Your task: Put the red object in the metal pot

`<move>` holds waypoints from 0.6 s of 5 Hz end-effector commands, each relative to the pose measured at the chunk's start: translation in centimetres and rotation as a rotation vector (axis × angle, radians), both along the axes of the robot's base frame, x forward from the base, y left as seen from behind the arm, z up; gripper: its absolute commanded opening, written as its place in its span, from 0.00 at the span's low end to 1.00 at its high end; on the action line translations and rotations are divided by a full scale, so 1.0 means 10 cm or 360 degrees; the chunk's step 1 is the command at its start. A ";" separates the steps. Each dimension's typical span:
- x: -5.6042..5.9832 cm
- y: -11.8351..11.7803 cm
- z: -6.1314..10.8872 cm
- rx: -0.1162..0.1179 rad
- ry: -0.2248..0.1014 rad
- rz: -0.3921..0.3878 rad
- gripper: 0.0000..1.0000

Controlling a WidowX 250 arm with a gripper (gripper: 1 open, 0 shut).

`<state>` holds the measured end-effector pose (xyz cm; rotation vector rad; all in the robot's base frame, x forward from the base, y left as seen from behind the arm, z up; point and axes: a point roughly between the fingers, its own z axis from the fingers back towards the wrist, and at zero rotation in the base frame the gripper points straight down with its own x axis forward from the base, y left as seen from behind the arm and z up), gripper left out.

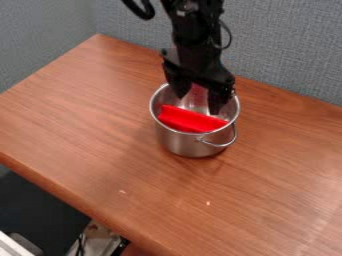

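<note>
Red object (191, 119): lying inside the metal pot (194, 146), below the rim and toward the near side, slanting from upper left down to lower right in the camera view. Reflecting red on the shiny inner wall behind. Hanging from above with the black gripper (198, 96), spreading its fingers wide over the opening and holding nothing; not showing clearly whether touching the pot. Standing upright on the wooden table (94, 130), with a loop handle (218, 140) facing the near right, near the grey wall (287, 50).

One pot (195, 140), one red object (193, 119), one table (127, 150).
</note>
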<state>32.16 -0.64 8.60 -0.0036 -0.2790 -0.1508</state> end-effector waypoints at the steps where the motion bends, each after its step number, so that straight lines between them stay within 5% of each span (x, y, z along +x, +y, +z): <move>1: 0.11 0.01 0.11 -0.0008 -0.0026 -0.0070 1.00; 2: 0.16 -0.01 0.09 -0.0028 0.0005 -0.0155 1.00; 3: 0.17 -0.01 0.18 0.0027 0.0037 -0.0230 1.00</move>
